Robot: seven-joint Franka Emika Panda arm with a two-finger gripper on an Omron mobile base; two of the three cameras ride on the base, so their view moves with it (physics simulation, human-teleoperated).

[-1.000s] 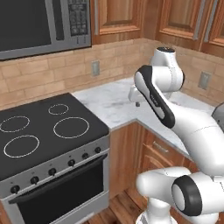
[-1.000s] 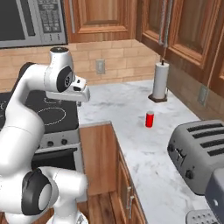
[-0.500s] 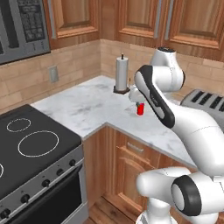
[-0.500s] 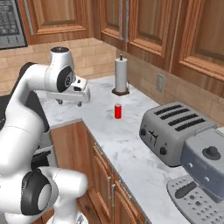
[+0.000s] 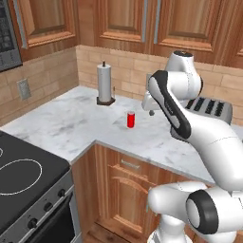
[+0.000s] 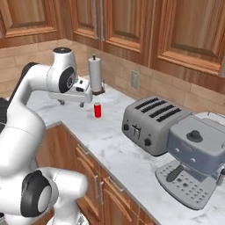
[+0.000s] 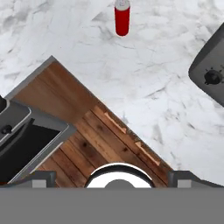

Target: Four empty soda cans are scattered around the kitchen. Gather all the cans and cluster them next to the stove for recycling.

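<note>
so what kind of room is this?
A home kitchen, rendered rather than real. Marble-look counter under wooden cabinets, a stove at one end, and a toaster and coffee machine along the wall.

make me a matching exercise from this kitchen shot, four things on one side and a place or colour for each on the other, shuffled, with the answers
Things:
1. soda can
2. paper towel roll
3. toaster
4. stove

Descriptions:
A. black glass top with white rings, at the left end of the counter run
B. red with a silver top, upright on the marble counter
C. white, upright on a dark stand near the backsplash
D. steel with slots on top, beside the coffee machine

Pairs: 1-B, 2-C, 3-D, 4-A
</note>
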